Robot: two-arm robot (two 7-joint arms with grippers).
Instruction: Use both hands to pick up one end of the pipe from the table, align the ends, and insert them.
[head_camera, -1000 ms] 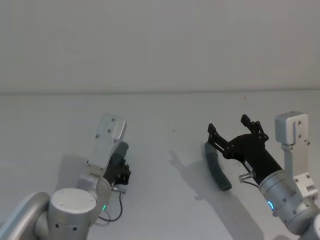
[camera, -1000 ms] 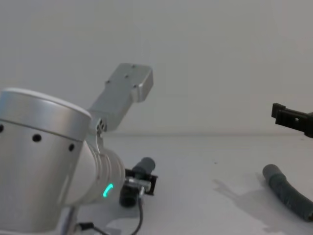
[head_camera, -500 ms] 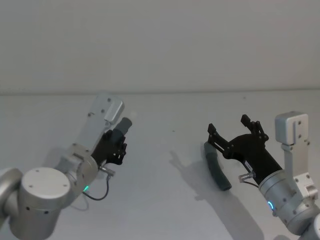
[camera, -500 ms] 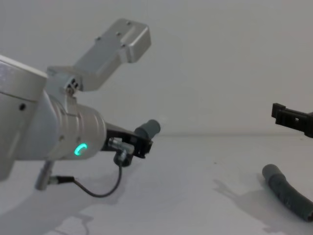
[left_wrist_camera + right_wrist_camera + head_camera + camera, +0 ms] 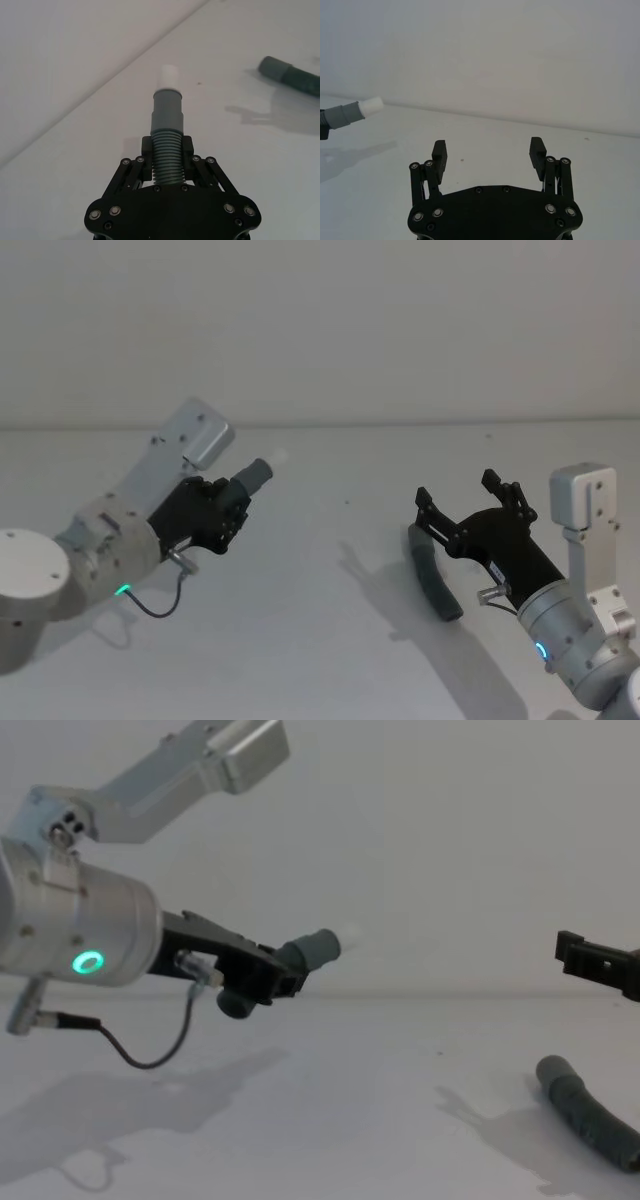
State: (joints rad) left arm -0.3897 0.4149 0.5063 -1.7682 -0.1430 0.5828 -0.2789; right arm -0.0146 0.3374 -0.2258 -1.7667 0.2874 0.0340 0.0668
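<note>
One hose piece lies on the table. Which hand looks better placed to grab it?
The right hand: it hovers open close to the lying hose, while the left hand is far off and shut on the other hose.

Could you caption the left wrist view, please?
Left gripper holds the white-tipped hose; other hose lies on the table.

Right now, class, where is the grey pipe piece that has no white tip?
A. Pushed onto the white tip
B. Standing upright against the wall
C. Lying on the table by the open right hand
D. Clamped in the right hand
C: the grey pipe piece lies flat on the table by the right hand, which is open and empty, while the left hand holds the white-tipped piece in the air.
</note>
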